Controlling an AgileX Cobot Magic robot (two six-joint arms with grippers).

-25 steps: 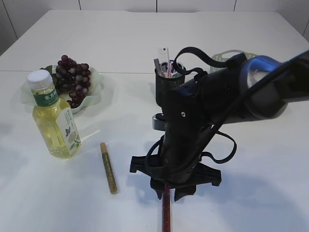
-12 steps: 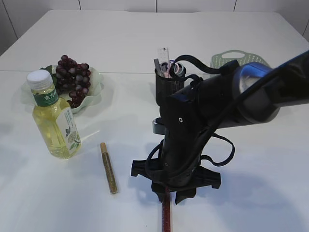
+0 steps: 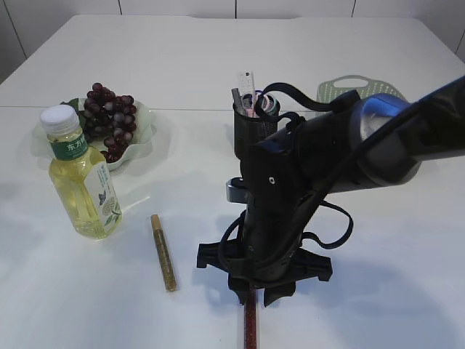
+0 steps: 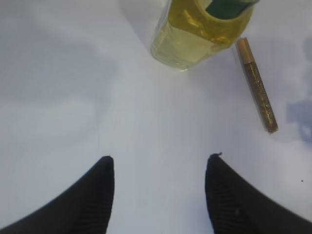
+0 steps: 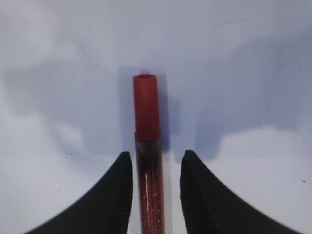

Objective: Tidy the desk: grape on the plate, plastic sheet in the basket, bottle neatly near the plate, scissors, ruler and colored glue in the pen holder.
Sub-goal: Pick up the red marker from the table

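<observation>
Since the earlier frame my right arm has shifted slightly. My right gripper (image 5: 156, 185) straddles the red glue tube (image 5: 147, 146), fingers narrow, contact uncertain; my left gripper (image 4: 158, 195) hangs wide, empty

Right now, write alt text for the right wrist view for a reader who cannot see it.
A red glitter glue tube with a red cap lies on a white table, between the two dark fingers of the right tool. There are narrow gaps on either side. Soft shadows fall on the table around the tube.
</observation>
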